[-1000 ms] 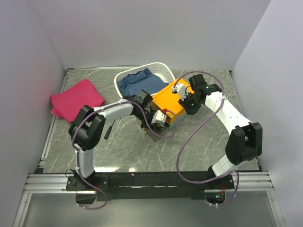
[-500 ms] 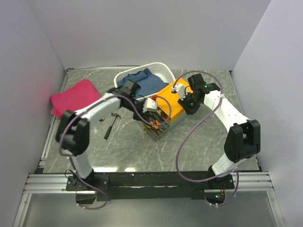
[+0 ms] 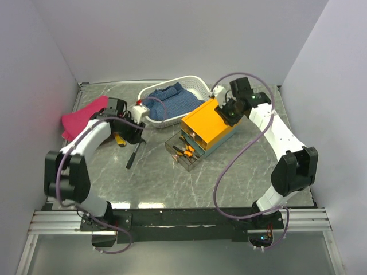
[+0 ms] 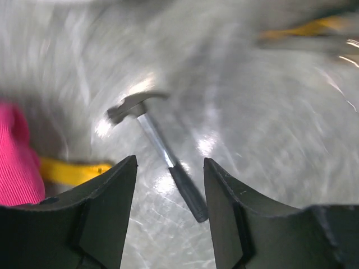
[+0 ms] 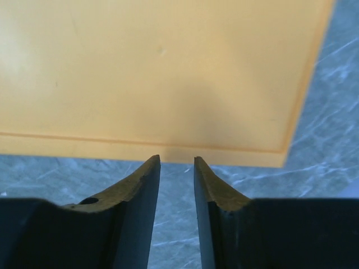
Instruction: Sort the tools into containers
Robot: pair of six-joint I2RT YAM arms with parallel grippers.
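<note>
left end effector (image 4: 169, 162) released, empty, over hammer (image 4: 150, 126) lying on worktop (image 3: 229, 177) | right end effector (image 5: 176, 162) slightly parted, empty, at orange box (image 3: 209, 125) far edge; drawer (image 3: 183, 152) pulled out | risk: we grip off-centre, hammer swings | blurred, we cannot identify yellow tool (image 4: 73, 171)

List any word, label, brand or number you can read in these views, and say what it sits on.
No text can be read in any view.
The orange-yellow box: its lid is plain, including close up in the right wrist view.
The hammer: blurred in the left wrist view, so no marking can be made out.
The basket and the pink cloth: no lettering shows from above.
</note>
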